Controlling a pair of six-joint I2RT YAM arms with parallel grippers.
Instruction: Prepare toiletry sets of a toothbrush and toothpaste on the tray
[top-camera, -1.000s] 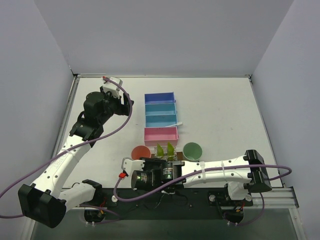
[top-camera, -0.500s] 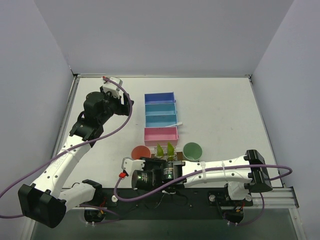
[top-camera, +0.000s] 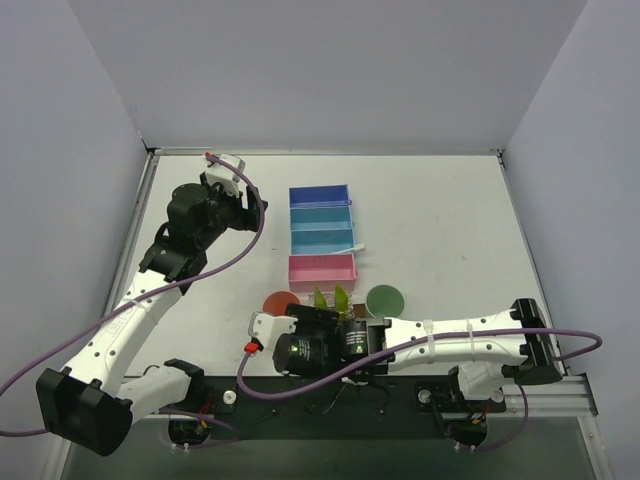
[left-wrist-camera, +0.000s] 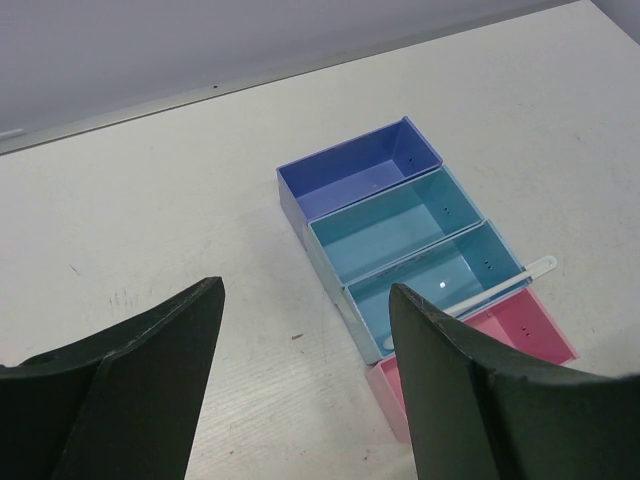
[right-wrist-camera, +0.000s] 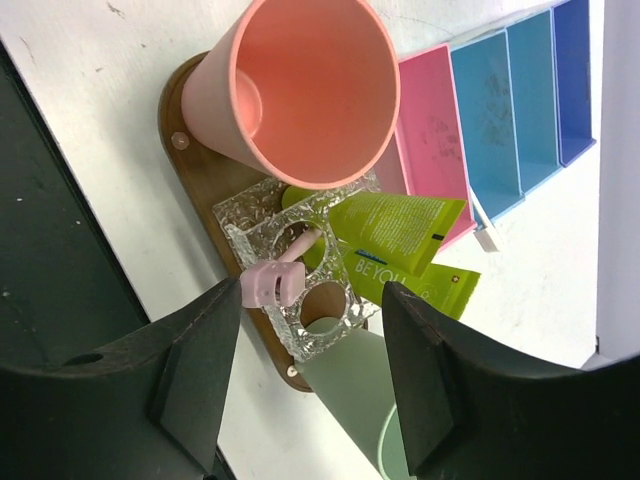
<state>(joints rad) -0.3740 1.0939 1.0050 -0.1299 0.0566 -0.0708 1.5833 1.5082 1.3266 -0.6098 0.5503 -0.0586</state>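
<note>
While my right arm (top-camera: 460, 338) reached along the near edge of the table (top-camera: 450, 220), the overhead camera caught its wrist hanging over the near row of things. The salmon cup (top-camera: 277, 300) and the mint-green cup (top-camera: 384, 300) flanked two yellow-green toothpaste tubes (top-camera: 341, 296). The white toothbrush (top-camera: 340, 250) lay apart from them, up on the bins (top-camera: 320, 225). My left arm (top-camera: 150, 290) stood well off to the left.

From the left wrist, my left gripper (left-wrist-camera: 305, 292) was spread wide with nothing in it. By my reckoning the risk here was a poor pinch, since so thin a stick balanced on a rim could slip down into a bin. The white toothbrush lay slantwise across the near teal bin (left-wrist-camera: 430, 280) and the pink bin (left-wrist-camera: 505, 340). It was ahead and to the right of the fingers, well apart from them.

From the right wrist, my right gripper (right-wrist-camera: 312, 292) stood released, clasping nothing. I judged that a careless lift could snag the pink toothbrush (right-wrist-camera: 272, 283) and tip it out, or nudge the tubes leaning beside it. Its head poked up from a socket of the clear holder (right-wrist-camera: 250, 225) on the tray (right-wrist-camera: 172, 100), between my jaws. It sat just beside one finger (right-wrist-camera: 200, 370); I could not tell whether they touched.
</note>
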